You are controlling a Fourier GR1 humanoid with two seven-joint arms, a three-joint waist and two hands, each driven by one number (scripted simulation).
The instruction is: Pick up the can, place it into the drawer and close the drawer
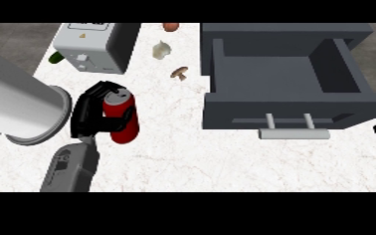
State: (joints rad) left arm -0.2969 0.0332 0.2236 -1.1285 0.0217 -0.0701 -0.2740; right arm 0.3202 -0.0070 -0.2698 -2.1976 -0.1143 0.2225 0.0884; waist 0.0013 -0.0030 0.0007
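Left hand [86,112]: black, seen at 9 o'clock of the view's centre, carried on a grey forearm [70,168] that enters from the lower edge at 7 o'clock
Left hand state: fingers and thumb are curled round the can and clamped on it
Can [125,133]: red body with a silver top; it is enclosed by the left hand on the counter's left part, with its top turned toward 11 o'clock
Can contact: whether its base touches the counter cannot be told
Drawer [235,112]: dark grey, pulled open, found at 2 o'clock of the view's centre and at 3 o'clock of the can, well apart from it
Drawer handle [294,133]: a pale grey bar on two posts, fixed to the drawer's front at its 6 o'clock side
Counter [206,164]: white, faintly marbled
Toaster [88,47]: white and grey, set at 11 o'clock of the can
Cylinder [26,107]: large and pale grey, lying at 9 o'clock of the left hand, just beside it, cut by the view's left edge
Garlic [161,50]: noted at 1 o'clock of the can, between toaster and drawer
Mushroom [179,72]: noted at 5 o'clock of the garlic, near the drawer's left wall
Brown item [170,26]: rounded, at 12 o'clock of the garlic; its kind cannot be told
Green item [55,57]: at 9 o'clock of the toaster, largely hidden by it
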